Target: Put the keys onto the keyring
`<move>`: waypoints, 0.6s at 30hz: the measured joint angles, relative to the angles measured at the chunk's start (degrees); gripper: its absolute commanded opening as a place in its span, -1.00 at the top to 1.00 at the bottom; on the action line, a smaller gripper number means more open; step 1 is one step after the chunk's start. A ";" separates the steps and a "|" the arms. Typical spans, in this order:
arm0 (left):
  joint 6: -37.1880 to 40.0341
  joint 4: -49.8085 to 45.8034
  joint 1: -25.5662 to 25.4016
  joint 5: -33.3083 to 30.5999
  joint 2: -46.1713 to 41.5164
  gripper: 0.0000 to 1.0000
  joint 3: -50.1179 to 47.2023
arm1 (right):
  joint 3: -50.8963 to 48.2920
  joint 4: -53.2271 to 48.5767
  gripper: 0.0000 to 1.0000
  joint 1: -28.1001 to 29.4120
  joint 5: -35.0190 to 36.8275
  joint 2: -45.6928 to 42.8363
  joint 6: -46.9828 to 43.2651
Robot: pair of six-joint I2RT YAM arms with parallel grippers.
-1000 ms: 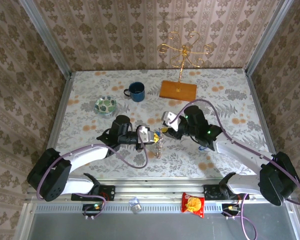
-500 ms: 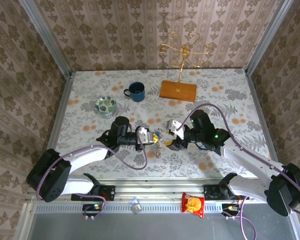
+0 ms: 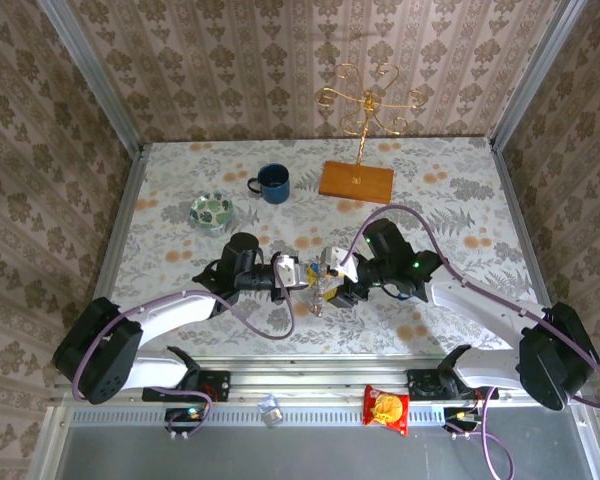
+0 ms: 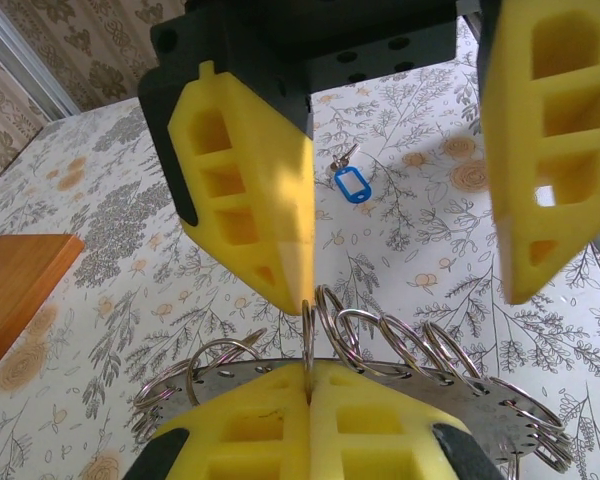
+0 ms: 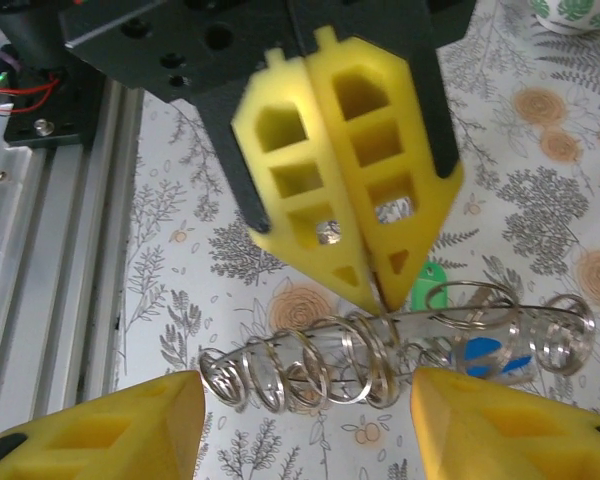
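The keyring (image 4: 400, 345) is a flat metal strip carrying several silver split rings. My left gripper (image 4: 310, 378) is shut on one of those rings and holds the keyring above the table near the front middle (image 3: 318, 290). My right gripper (image 5: 308, 382) stands open, its yellow fingers (image 4: 245, 200) either side of the row of rings (image 5: 310, 365) and apart from it. A key with a blue tag (image 4: 352, 184) lies on the table beyond. A green tag (image 5: 426, 284) and a blue tag (image 5: 485, 356) show at one end of the keyring; whether they hang on it I cannot tell.
A blue mug (image 3: 274, 183), a green-patterned dish (image 3: 211, 211) and a wooden base with a gold stand (image 3: 356, 180) sit toward the back. The aluminium front rail (image 5: 40, 250) runs close by, with a snack packet (image 3: 386, 407) on it.
My right gripper has swung to the front, toward the keyring and opened wider. The left gripper and keyring have stayed put.
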 measured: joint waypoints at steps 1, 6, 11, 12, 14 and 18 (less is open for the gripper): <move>0.00 0.02 0.00 -0.04 0.00 1.00 0.00 | 0.02 -0.26 -0.12 0.15 -0.31 0.00 -0.15; -0.02 0.46 0.00 -0.63 0.00 1.00 0.00 | 0.02 -3.32 -0.09 1.27 -0.68 -0.17 -0.66; -0.04 1.14 0.00 -0.87 0.00 1.00 0.00 | 0.00 -4.39 -0.09 4.68 -0.61 -2.29 -0.35; -0.04 1.18 0.00 -0.87 0.00 1.00 0.00 | -0.04 -4.22 -0.09 5.60 -0.61 -2.97 -0.24; -0.07 1.36 0.00 -0.87 0.00 1.00 0.00 | -0.11 -4.00 -0.09 7.19 -0.55 -4.17 0.07; -0.50 1.64 0.00 -0.83 0.00 1.00 -0.04 | -2.05 -2.05 0.03 7.69 0.72 -7.28 1.14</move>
